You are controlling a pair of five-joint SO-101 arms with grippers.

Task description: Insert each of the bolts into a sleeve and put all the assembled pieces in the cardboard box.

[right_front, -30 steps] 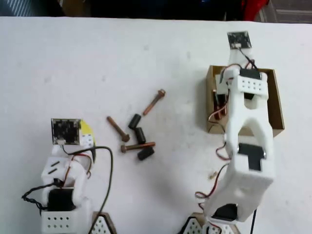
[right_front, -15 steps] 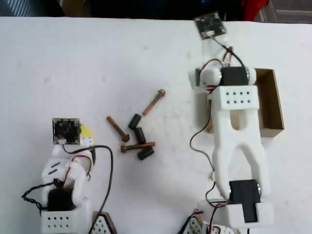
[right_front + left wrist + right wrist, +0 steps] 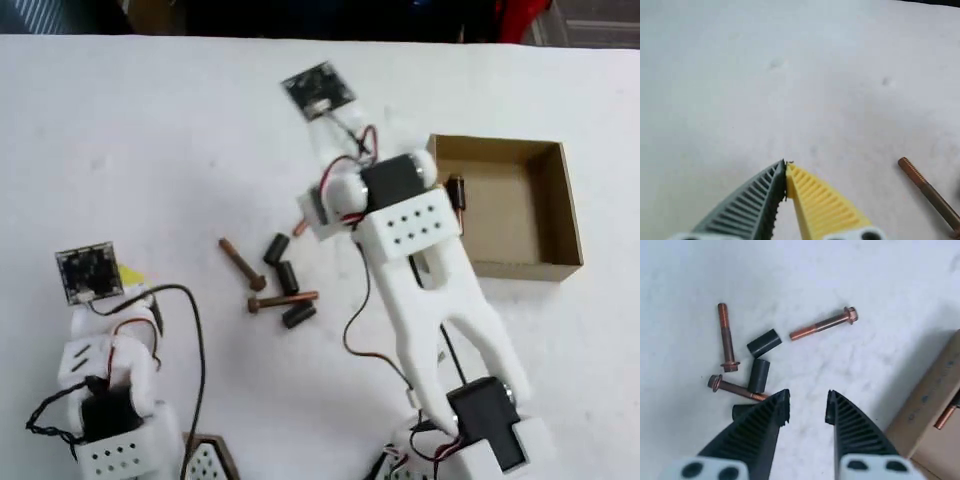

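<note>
- Right gripper (image 3: 807,407) has swung from over the cardboard box (image 3: 568,215) toward 9 o'clock; it is part-open and empty.
- Left gripper (image 3: 786,175): closed, empty.
- Upper bolt (image 3: 240,264) runs 10-to-4, head at 4; lower bolt (image 3: 284,299) runs 9-to-3, head at 9; sleeves (image 3: 288,275) lie beside them.

I'm looking at what seems to be a robotics lab bench or maker's workshop rather than a home. A plain white table (image 3: 150,120) carries two white printed-plastic arms, the left arm (image 3: 105,400) and the right arm (image 3: 430,300). Both show bare servo motors (image 3: 395,180), loose wires (image 3: 202,345) and uncovered circuit boards (image 3: 318,90). Copper bolts (image 3: 240,263) and black sleeves (image 3: 277,248) lie scattered near a cardboard box (image 3: 505,215).
</note>
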